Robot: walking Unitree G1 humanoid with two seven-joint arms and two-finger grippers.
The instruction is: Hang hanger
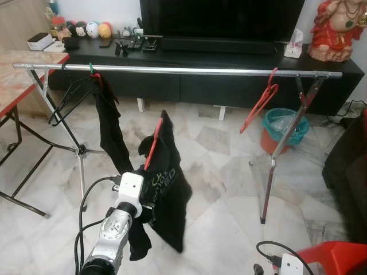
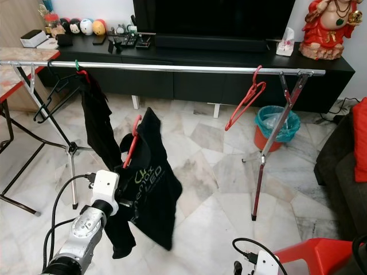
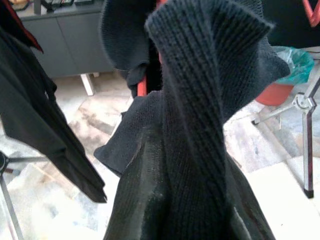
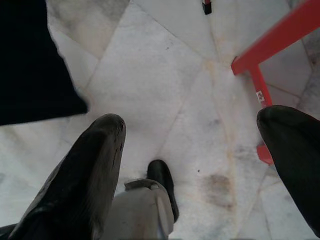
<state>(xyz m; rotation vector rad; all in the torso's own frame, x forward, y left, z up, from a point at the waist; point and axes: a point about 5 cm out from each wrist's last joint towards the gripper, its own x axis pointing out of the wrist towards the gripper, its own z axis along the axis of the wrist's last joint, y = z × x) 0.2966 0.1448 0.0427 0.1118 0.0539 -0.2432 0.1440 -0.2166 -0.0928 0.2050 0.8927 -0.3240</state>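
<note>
- Here, our left gripper [image 1: 150,197] holds the red hanger [image 1: 152,146] bearing a black shirt [image 1: 169,189], near of the rail [image 1: 172,70].
- Our right gripper [image 4: 192,155]: fingers wide apart, empty, over marble floor [image 4: 165,90].

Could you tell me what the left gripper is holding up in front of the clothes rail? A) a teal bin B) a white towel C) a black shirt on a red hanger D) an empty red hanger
C: the left gripper grips a black shirt draped on a red hanger, below the rail.
</note>
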